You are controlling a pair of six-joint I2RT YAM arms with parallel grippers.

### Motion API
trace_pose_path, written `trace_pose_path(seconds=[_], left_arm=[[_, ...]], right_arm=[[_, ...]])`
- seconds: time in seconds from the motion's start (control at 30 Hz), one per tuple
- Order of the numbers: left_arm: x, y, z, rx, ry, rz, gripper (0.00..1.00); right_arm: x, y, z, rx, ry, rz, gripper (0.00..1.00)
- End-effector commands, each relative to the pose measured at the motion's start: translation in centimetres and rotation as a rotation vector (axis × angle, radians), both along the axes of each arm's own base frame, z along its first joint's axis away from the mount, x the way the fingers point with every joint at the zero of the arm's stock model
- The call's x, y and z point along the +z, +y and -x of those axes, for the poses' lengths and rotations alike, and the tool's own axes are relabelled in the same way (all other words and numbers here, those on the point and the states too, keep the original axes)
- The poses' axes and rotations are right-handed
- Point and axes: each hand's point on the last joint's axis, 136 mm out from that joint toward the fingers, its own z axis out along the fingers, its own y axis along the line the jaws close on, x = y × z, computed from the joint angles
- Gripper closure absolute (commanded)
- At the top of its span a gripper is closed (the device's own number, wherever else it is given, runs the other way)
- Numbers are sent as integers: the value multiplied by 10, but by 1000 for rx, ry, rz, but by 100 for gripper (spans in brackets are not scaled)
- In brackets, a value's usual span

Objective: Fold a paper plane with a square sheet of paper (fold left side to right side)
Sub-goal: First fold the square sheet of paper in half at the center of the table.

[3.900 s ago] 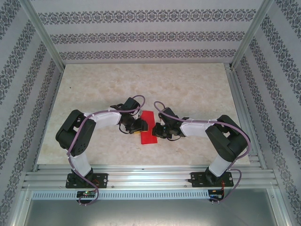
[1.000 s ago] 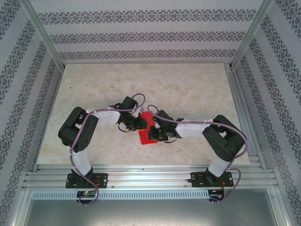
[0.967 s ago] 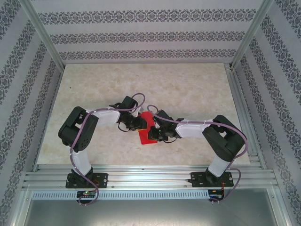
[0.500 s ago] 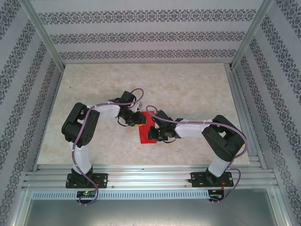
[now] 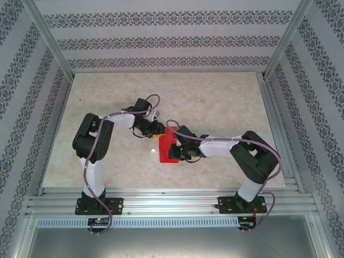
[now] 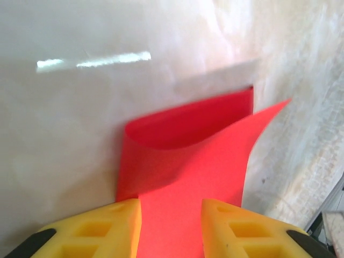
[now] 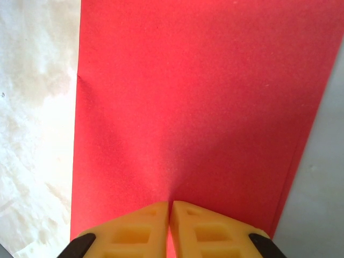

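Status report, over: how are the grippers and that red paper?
Left gripper open over the thin red paper sheet. Right gripper shut, tips on it. Top flap bowed up.

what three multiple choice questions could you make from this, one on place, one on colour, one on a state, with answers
1. Where is the paper?
A) between the left claw and right claw
B) far left corner
C) near edge

2. What colour is the paper in the wrist views?
A) blue
B) red
C) green

3. How are the right claw's fingers?
A) wide apart
B) closed together
C) gripping a pen

Answers:
1 A, the top view shows it lying between both claws.
2 B, both wrist views show red.
3 B, the right wrist view shows the two yellow fingers meeting over the paper.
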Motion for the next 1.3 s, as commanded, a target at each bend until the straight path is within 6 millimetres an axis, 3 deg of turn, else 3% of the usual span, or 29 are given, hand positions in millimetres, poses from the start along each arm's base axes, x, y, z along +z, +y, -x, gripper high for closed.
trace_pose_path(seconds=[0.0,0.3,0.47,0.57,0.77,0.87,1.03,1.27], left_arm=[[10,13,-48,57,-152,-10,64],[23,13,-77,74,-197,29,64],[51,38,-66,103,-257,23,67],[61,33,-46,68,-261,65,70],[47,8,-1,8,-199,169,77],[43,-9,11,-25,-189,190,78],[32,-18,12,-32,-176,182,80],[-5,-9,5,-12,-140,84,83]], right_arm=[[-48,-49,49,24,169,239,87],[-47,-48,49,21,167,237,87],[-45,-44,45,27,162,232,87],[-45,-43,46,34,163,236,87],[-47,-45,47,32,166,246,87],[-47,-45,48,34,169,247,87],[-47,-45,48,36,170,253,87],[-47,-46,48,42,173,261,87]])
